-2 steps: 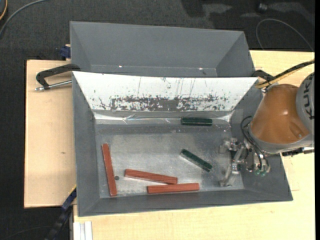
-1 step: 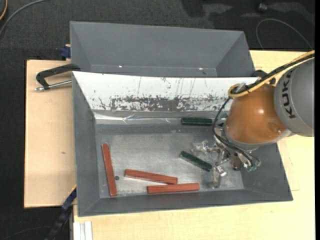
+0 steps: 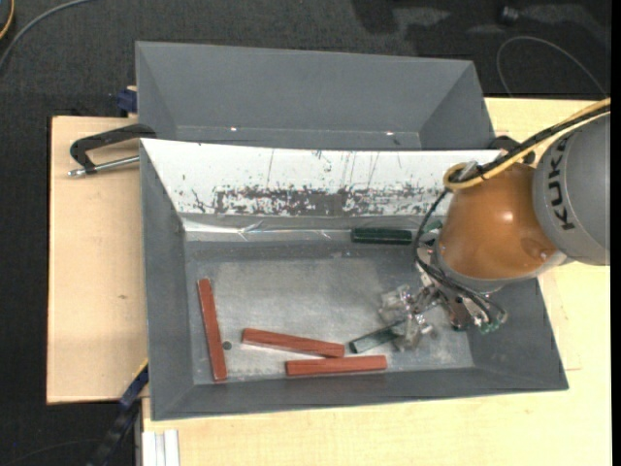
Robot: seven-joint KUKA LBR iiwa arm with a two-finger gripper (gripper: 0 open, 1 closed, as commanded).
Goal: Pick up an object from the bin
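Observation:
My gripper (image 3: 406, 318) is low over the bin floor at the right front, under the orange cover. A small dark green bar (image 3: 370, 342) lies just left of and below it, with its right end right at the gripper's tip. Whether it is touched or held I cannot tell. A red-brown stick (image 3: 336, 365) lies flat just in front of that bar. A second red-brown stick (image 3: 291, 343) lies to its left, slightly angled.
A third red-brown stick (image 3: 211, 329) lies lengthwise along the left wall. Another dark green bar (image 3: 381, 234) rests at the foot of the back wall, behind the gripper. The arm and its cables cover the bin's right side.

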